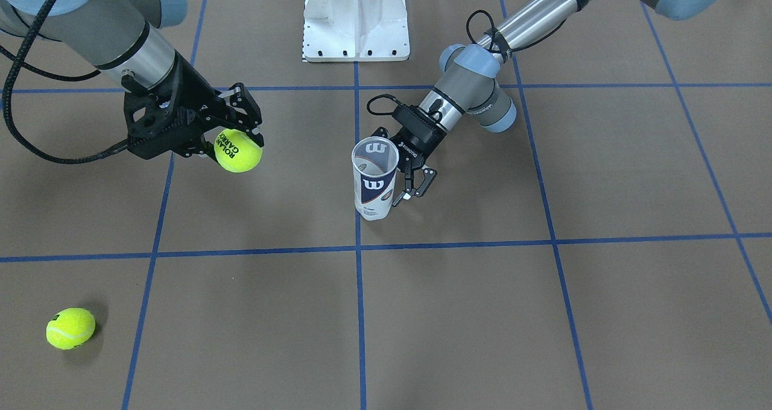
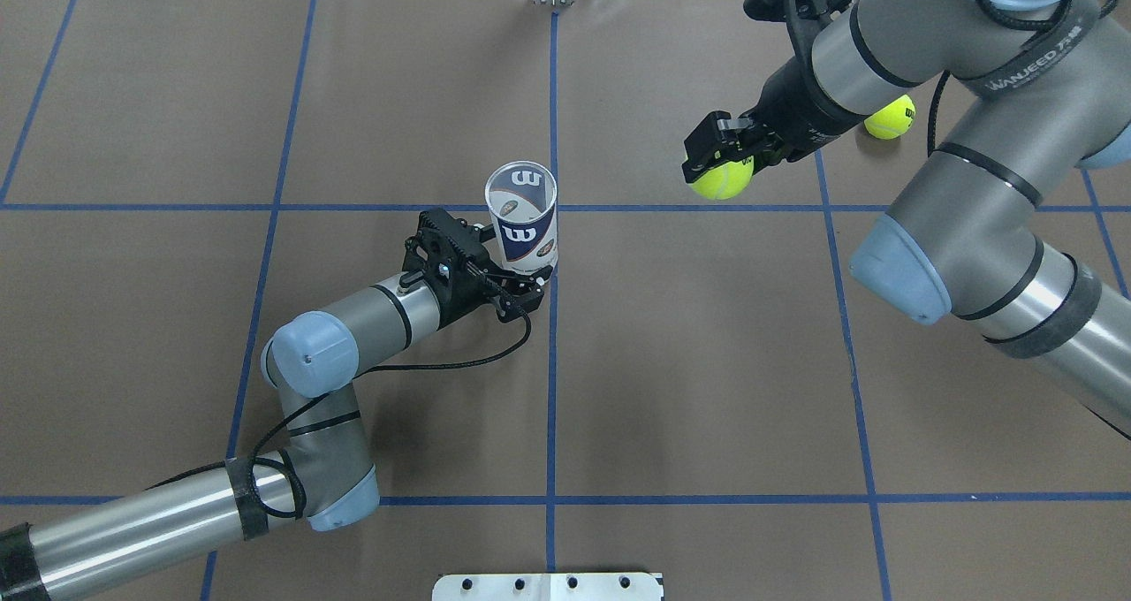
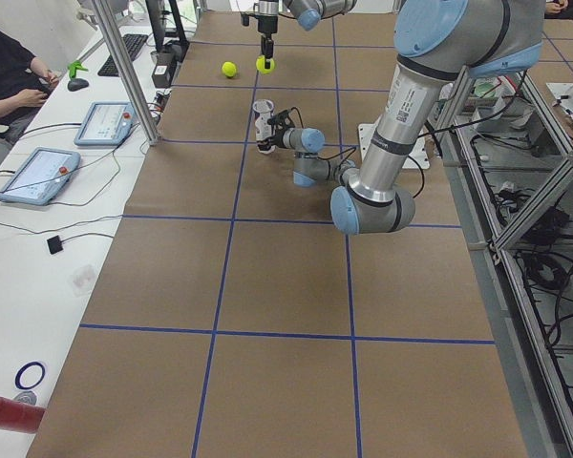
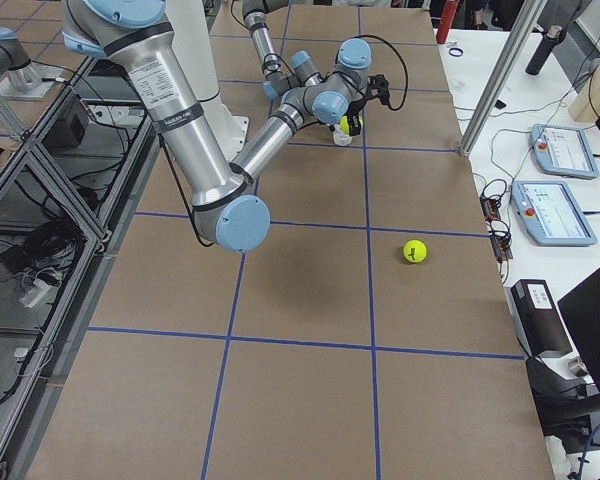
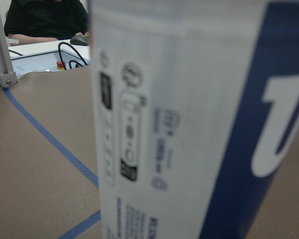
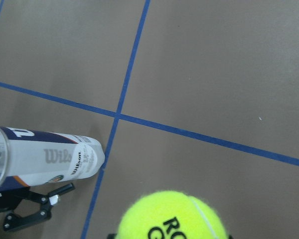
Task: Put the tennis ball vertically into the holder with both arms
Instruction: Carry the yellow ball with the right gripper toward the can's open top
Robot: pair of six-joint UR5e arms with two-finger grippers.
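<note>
The holder (image 1: 374, 181), a clear can with a white and navy label, stands upright with its mouth open near the table's centre line. It also shows in the overhead view (image 2: 523, 221). My left gripper (image 1: 405, 187) is open at its lower part from the side. In the left wrist view the holder (image 5: 189, 124) fills the frame. My right gripper (image 1: 236, 141) is shut on a yellow tennis ball (image 1: 239, 151) and holds it above the table, well to the side of the holder. The ball also shows in the overhead view (image 2: 721, 179) and the right wrist view (image 6: 172, 219).
A second tennis ball (image 1: 70, 328) lies loose on the brown table on my right side, far from me; it also shows in the overhead view (image 2: 890, 117). The white pedestal base (image 1: 356, 21) stands at the robot's edge. Blue tape lines grid the table.
</note>
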